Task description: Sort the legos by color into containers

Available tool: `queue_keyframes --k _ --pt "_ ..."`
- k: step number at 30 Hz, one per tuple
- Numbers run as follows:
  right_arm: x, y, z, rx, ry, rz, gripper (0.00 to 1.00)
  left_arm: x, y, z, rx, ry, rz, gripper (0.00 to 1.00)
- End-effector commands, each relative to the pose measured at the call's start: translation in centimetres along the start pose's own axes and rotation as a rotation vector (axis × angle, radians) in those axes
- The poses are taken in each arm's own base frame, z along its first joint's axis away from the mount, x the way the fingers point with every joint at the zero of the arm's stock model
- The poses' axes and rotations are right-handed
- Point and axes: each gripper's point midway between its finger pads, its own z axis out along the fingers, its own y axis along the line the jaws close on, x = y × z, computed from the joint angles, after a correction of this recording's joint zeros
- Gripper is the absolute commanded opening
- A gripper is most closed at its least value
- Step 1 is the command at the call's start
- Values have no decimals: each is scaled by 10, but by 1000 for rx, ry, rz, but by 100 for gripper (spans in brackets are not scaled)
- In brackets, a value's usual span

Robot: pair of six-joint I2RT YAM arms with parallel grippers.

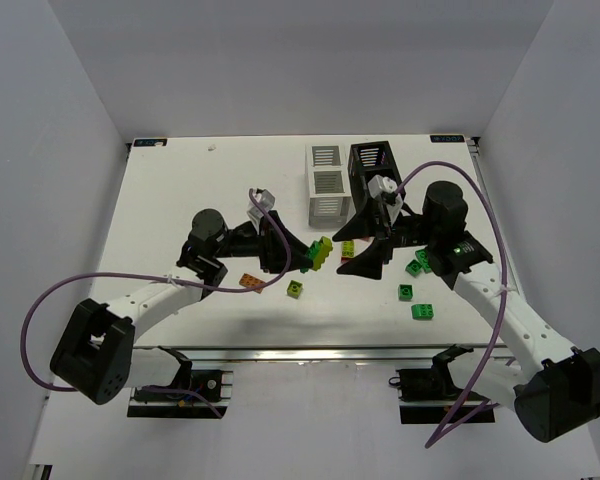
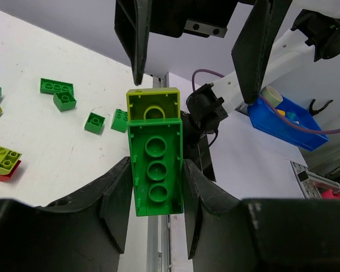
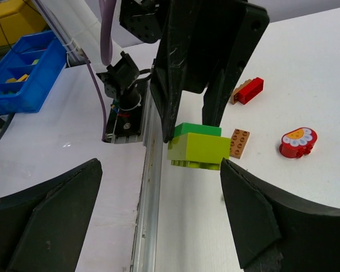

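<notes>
Sorting in progress, judged to be at an early stage. The left gripper (image 2: 156, 198) clamps a joined green-and-lime brick pair (image 2: 156, 164) over mid-table (image 1: 180, 200). The right gripper (image 3: 158, 224), jaws wide apart and empty, faces the pair from 3 o'clock. Loose green bricks (image 1: 412, 290) lie at 4 o'clock of the pair and an orange brick (image 1: 250, 283) at 8 o'clock. The white container (image 1: 326, 185) and black container (image 1: 372, 165) stand at 12 o'clock, their contents indiscernible. No writing is legible.

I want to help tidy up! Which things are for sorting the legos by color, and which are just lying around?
For the job:
green-and-lime brick pair
loose green bricks
orange brick
red brick
white box
black box

Just lying about:
blue bin
purple cable
</notes>
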Motion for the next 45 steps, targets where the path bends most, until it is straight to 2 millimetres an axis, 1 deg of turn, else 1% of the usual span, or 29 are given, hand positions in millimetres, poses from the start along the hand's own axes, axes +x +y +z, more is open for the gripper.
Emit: queue_keyframes --k 1,5,8,15,17,21,24,25,27,28,29,30,31,33,34,38,42,45 --pt "-9 -1 0 9 -24 -56 90 -9 -20 -1 53 -15 77 1" --pt "-5 -4 4 8 -22 -32 87 -5 -19 1 55 -7 69 1" --pt "-7 -9 8 40 -26 -32 84 -4 -19 2 54 -3 67 1" --pt "-8 -10 20 21 -16 -8 80 -2 -20 3 53 4 73 1" --pt "-7 -11 21 24 -14 -2 76 -2 -20 3 55 5 73 1" --pt "-5 -12 22 28 -12 8 72 -1 -23 4 65 8 78 1" --pt "-5 -13 24 25 -11 14 66 -2 -26 4 70 5 84 1" --pt "-5 -13 24 22 -10 17 60 -2 -27 4 70 5 87 1" --pt "-2 -15 25 30 -5 34 46 -2 -26 4 70 5 87 1" --pt "-1 -16 25 32 -3 39 31 -3 -27 4 72 4 92 1" --pt "1 -17 25 36 2 47 25 -4 -28 4 72 1 96 1" --pt "3 -17 25 35 5 48 21 -4 -29 3 74 -1 103 1" --pt "3 -17 25 37 8 42 13 -7 -32 3 78 -8 118 1" --pt "6 -17 24 45 14 34 2 -9 -35 1 80 -15 138 1" --pt "6 -17 23 50 16 27 0 -9 -36 1 78 -17 142 1" --pt "7 -13 20 62 18 -4 0 -16 -42 -2 75 -29 192 0" --pt "13 -15 16 77 22 -6 0 -16 -42 -3 67 -29 199 0" --pt "13 -17 13 90 24 -11 0 -18 -41 -3 61 -30 205 0"
